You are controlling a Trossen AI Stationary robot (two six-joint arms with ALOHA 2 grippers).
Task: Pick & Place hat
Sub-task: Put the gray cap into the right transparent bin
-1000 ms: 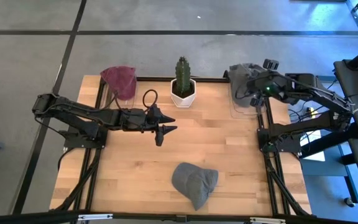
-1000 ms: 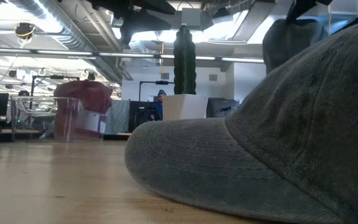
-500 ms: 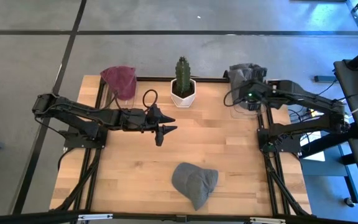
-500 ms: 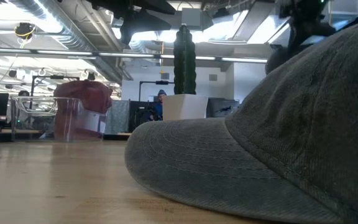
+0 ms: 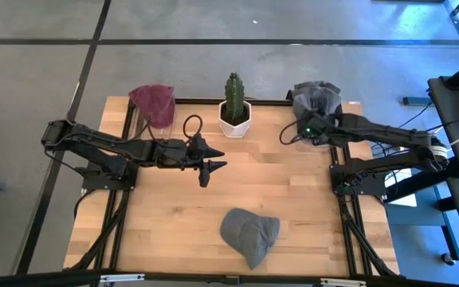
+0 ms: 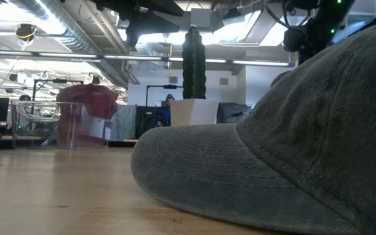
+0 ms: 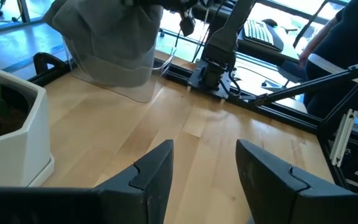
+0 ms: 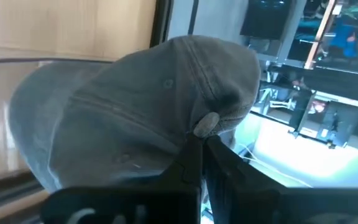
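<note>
Since a second ago the right arm has pulled its wrist inward across the far right corner, so the right gripper [image 5: 303, 130] now hangs at the table-side edge of the grey hat [image 5: 315, 96] stacked there; that hat has moved down with it, and everything else is unmoved. That hat sits in a clear holder at the corner, a red hat [image 5: 154, 102] sits on a matching holder at the far left, and a third, the grey cap [image 5: 249, 232], lies flat on the wooden table [image 5: 166, 215] near the front edge (probably one still to be placed). A potted cactus [image 5: 233, 104] stands between the two stacks. In the wrist view the right fingers [image 8: 194, 163] look clenched together, tips at the hat's crown button. The left gripper [image 7: 204, 168] waits mid-table, stretched out level, jaws released and holding nothing.
</note>
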